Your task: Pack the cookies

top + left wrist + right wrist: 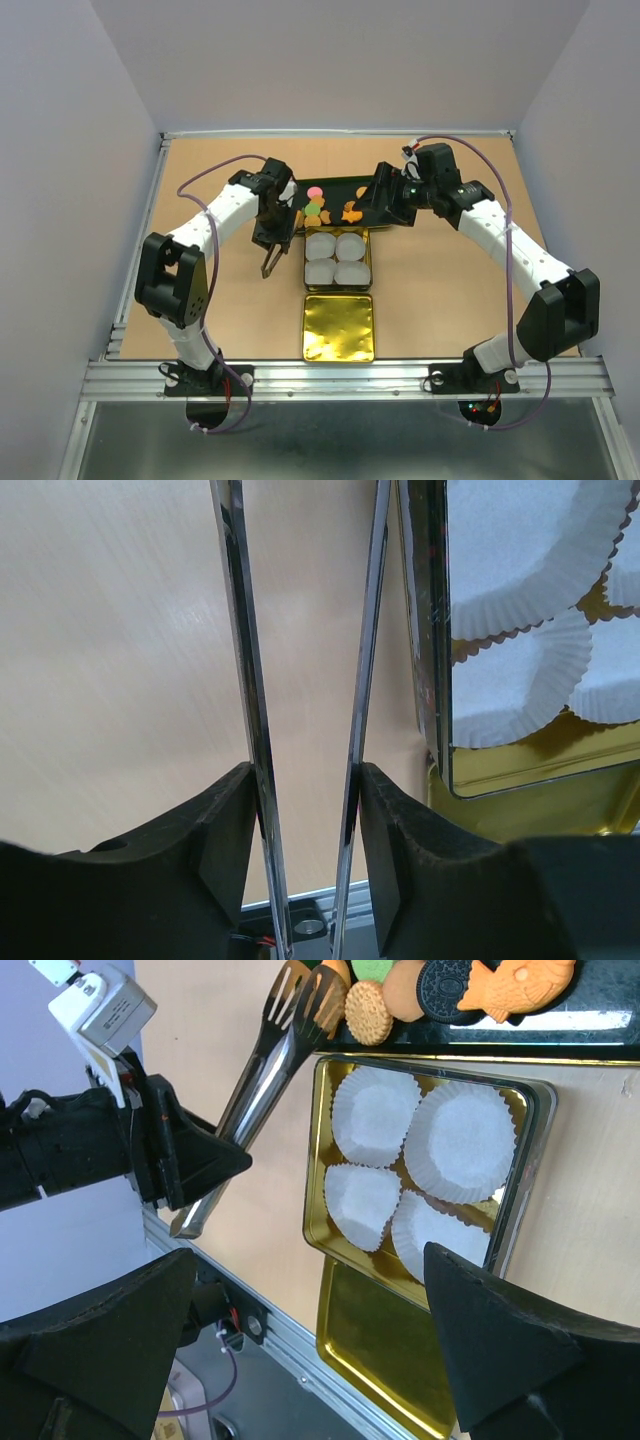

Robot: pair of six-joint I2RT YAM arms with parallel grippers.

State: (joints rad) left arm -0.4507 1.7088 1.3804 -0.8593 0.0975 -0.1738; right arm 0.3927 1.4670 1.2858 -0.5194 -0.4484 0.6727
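Left jaws, right up close in the wrist view, are squeezing the tongs over bare counter, just left of the gold tin. Right jaws gape wide, holding nothing. Cookies all sit on the black tray, upper centre, above the tin.

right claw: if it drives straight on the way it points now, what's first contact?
Probably the gold tin: its paper cups fill the gap ahead of the open right claw in the wrist view. Tongs lie off to one side. Depth is unclear.
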